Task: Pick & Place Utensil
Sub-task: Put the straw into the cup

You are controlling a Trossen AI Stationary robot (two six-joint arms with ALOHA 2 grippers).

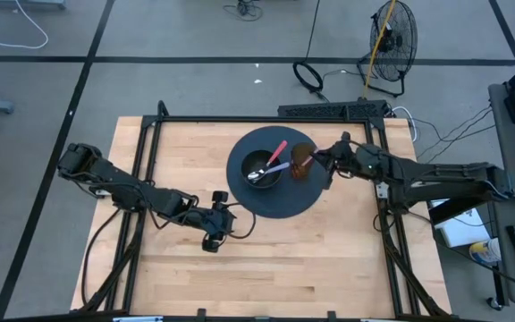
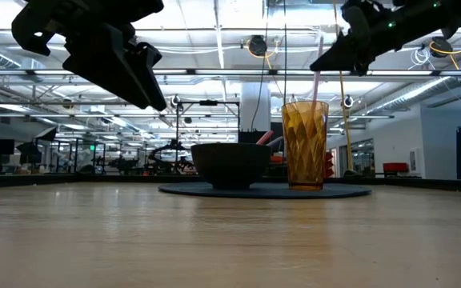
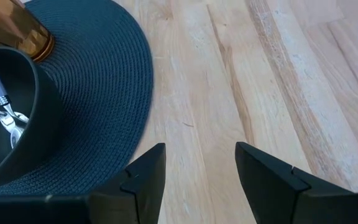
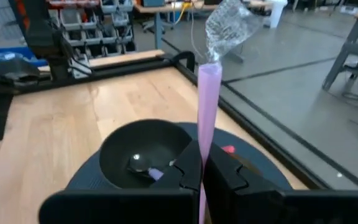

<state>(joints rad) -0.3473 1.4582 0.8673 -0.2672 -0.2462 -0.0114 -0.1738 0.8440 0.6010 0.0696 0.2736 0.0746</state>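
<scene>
One gripper [image 4: 201,171] grips one utensil [image 4: 207,118].

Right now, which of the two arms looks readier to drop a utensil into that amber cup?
The right. Its gripper is shut on a pale pink-handled utensil above the amber cup; the left gripper hangs open off the mat.

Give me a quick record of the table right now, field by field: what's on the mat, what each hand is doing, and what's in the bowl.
surface: wooden table
mat: round dark placemat, holding bowl and cup
bowl: black bowl, with a pink-handled utensil and a lavender-handled spoon inside
cup: amber tumbler, upright beside the bowl
right hand: right hand, shut on a pale pink-handled utensil above the cup
left hand: left hand, open, empty, off the mat
</scene>
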